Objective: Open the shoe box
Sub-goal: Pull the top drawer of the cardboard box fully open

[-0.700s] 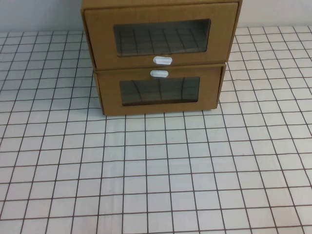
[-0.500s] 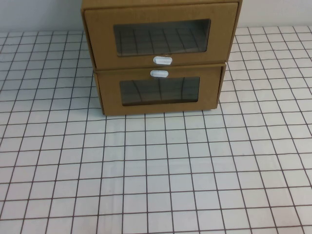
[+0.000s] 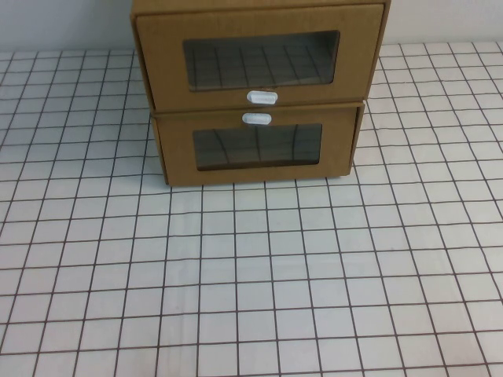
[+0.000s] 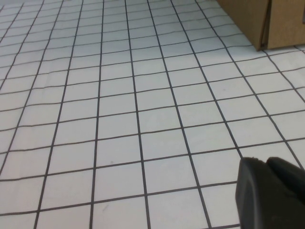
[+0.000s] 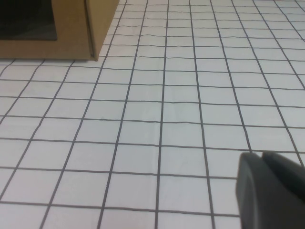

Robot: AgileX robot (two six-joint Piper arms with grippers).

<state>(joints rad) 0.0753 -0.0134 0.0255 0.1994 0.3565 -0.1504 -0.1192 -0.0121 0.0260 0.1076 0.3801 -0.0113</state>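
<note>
Two brown cardboard shoe boxes are stacked at the back of the table, the upper box on the lower box. Each front has a clear window and a small white pull tab, the upper tab and the lower tab. Both fronts look closed. Neither arm shows in the high view. My left gripper is shut, empty, low over the table with a box corner far ahead. My right gripper is shut, empty, with the lower box's corner far ahead.
The table is covered in a white cloth with a dark grid. A pale wall stands behind the boxes.
</note>
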